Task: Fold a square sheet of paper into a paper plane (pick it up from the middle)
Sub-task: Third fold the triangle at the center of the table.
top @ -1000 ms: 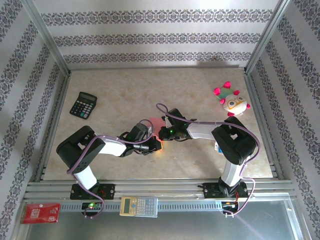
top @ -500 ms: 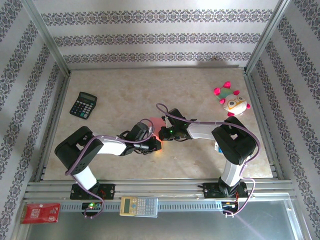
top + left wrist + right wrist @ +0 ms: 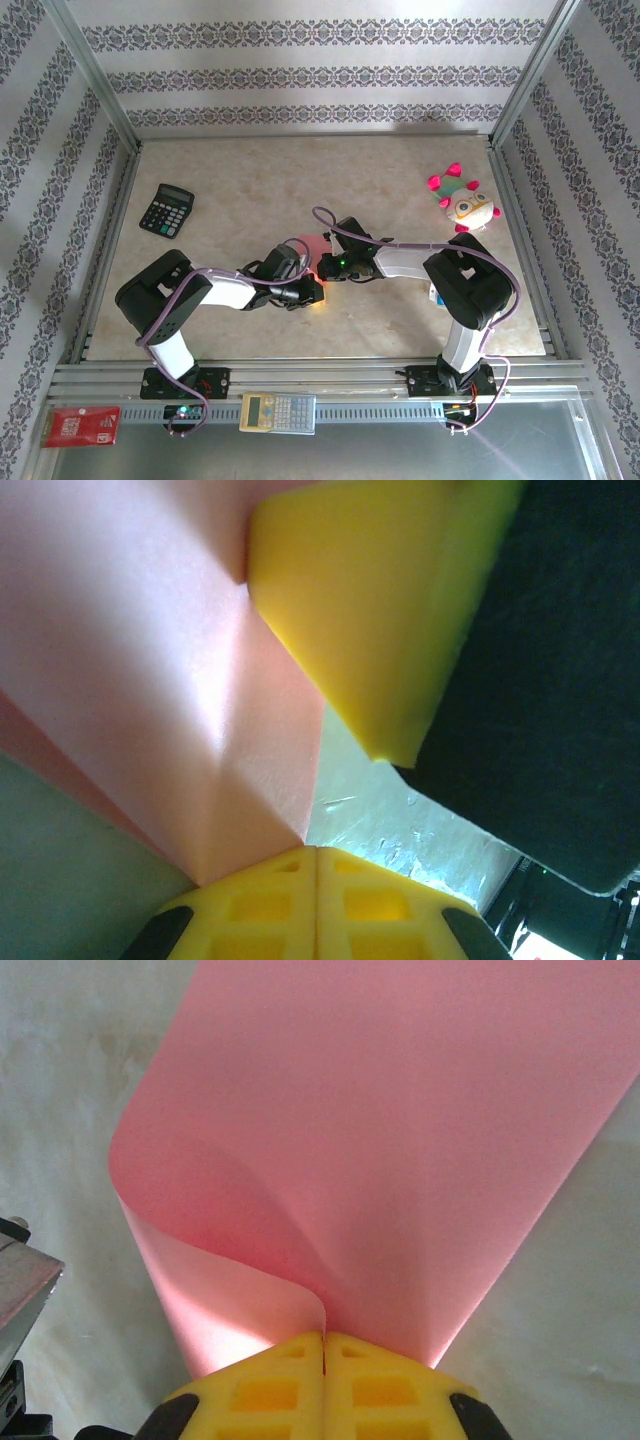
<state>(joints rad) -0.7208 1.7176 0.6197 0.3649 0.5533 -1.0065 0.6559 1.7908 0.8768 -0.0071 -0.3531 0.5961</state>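
The square sheet of paper (image 3: 298,247) is salmon-pink and held up at the table's middle, mostly hidden by both wrists. My right gripper (image 3: 323,1338) is shut on its near edge. The sheet (image 3: 400,1140) fans away from the jaws, and its left side curls over. My left gripper (image 3: 316,852) is shut, with a creased corner of the sheet (image 3: 150,660) running into the seam between its yellow fingers. A yellow finger (image 3: 370,610) of the right gripper sits close above. In the top view the left gripper (image 3: 308,290) and right gripper (image 3: 325,266) nearly touch.
A black calculator (image 3: 166,210) lies at the far left of the table. A pink-and-white plush toy (image 3: 461,203) lies at the far right. On the front rail rest a beige calculator (image 3: 278,412) and a small red card (image 3: 82,425). Patterned walls close in three sides.
The left arm's elbow has shifted slightly. Both grippers and the pink sheet stay at the same spot in the middle.
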